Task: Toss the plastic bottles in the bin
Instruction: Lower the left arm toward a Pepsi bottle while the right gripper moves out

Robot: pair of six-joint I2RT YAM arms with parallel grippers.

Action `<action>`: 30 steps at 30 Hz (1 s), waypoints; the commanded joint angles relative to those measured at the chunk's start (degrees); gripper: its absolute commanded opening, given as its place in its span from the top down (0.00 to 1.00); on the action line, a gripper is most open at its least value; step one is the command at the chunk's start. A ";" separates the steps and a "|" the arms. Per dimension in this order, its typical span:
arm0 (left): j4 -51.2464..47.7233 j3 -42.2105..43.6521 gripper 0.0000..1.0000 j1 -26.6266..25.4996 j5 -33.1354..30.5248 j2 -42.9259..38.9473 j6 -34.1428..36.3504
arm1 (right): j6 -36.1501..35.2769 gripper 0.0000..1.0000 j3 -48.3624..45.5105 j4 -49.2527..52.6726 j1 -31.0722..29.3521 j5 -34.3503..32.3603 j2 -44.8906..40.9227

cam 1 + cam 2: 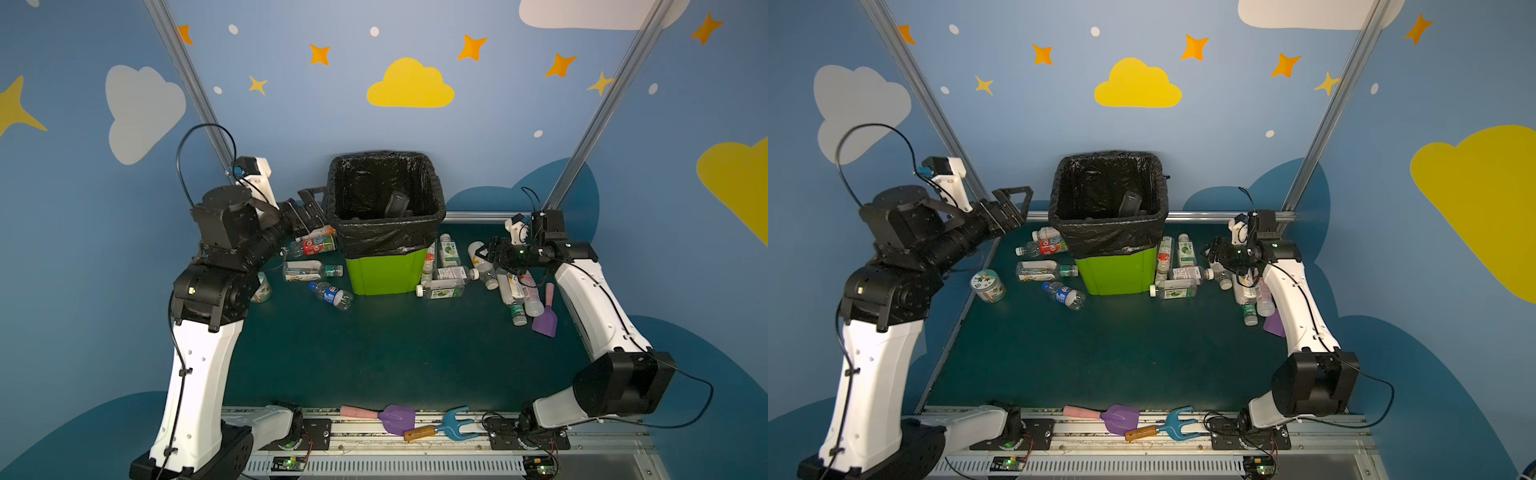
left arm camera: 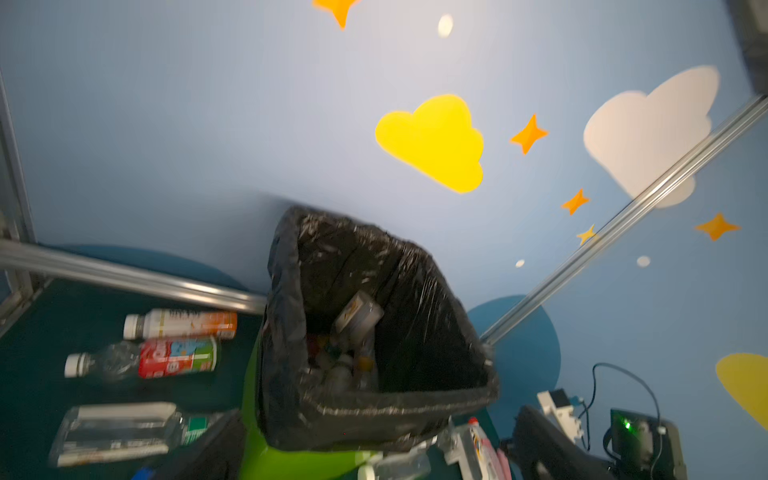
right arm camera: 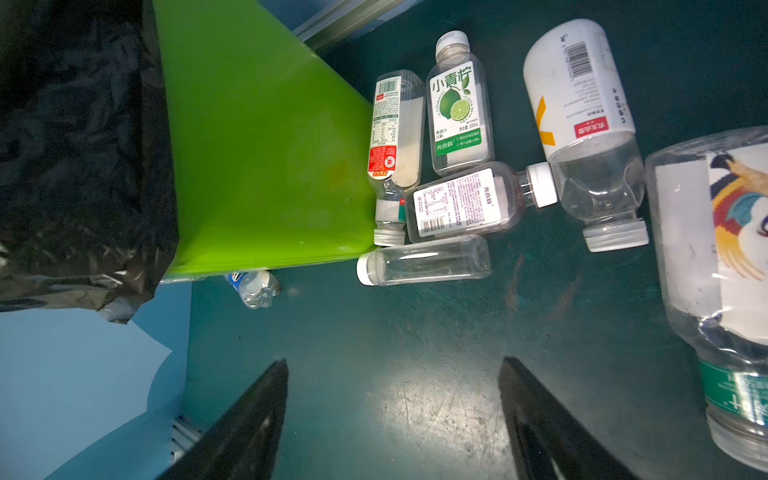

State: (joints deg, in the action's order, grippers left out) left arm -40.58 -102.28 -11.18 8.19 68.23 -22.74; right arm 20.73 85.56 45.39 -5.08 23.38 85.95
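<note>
**A:** Where does the bin sit?

**B:** In both top views the bin (image 1: 388, 272) stands upright at centre frame, toward the back of the counter (image 1: 395, 357). It is lime green, with a black bag (image 1: 386, 239) folded over its rim. The left wrist view shows bottles piled inside (image 2: 357, 320), and one of them leans against the liner.

**A:** And the left hand?

**B:** The left hand (image 1: 1021, 205) hangs at mid-left of the frame, raised level with the bin's rim and just beside it. Its fingers are spread wide with nothing between them.

**A:** The right hand?

**B:** The right hand (image 3: 394, 361) is low at mid-right of the frame. Its fingers are apart and empty, with bare counter showing between them.

**A:** Which bottles lie outside?

**B:** Left of the bin are an orange-label bottle (image 1: 318, 232), a red-label bottle (image 1: 318, 245), a flat clear bottle (image 1: 305, 270) and a blue-capped bottle (image 1: 332, 294). On the right, a lime-label bottle (image 3: 457, 112) lies in a cluster against the bin's wall. More bottles lie farther right, near a purple shovel (image 1: 545, 320). A squat jar (image 1: 987, 286) sits at the counter's left edge.
</note>
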 commanded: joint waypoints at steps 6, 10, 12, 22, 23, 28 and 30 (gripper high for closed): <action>5.65 32.89 0.00 -5.14 -2.78 -10.26 -4.68 | -0.49 0.21 -0.82 3.85 0.07 -7.16 2.85; 13.25 49.80 0.00 -12.45 -6.42 -13.19 -11.35 | -0.42 0.21 -1.36 4.29 1.06 -10.28 4.07; 16.71 55.14 0.00 -16.55 -8.08 -11.98 -13.50 | -1.61 0.21 -0.62 5.42 1.63 -12.43 5.41; 17.20 50.92 0.00 -20.98 -6.20 -0.75 -13.58 | -2.59 0.21 0.74 8.76 8.94 -17.65 11.83; 18.05 50.87 0.00 -20.99 -5.85 -0.42 -13.69 | -2.66 0.21 0.72 8.54 9.61 -18.00 12.16; 20.02 51.06 0.00 -20.99 -4.38 1.26 -14.36 | -3.72 0.22 2.95 8.89 11.34 -19.68 15.02; 19.65 50.72 0.00 -21.01 -3.92 1.79 -14.15 | -3.81 0.22 4.31 9.06 12.12 -20.80 16.22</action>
State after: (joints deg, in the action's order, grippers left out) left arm -21.78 -50.46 -32.05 3.33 69.25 -36.75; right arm 17.93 87.13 53.15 6.39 4.82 100.66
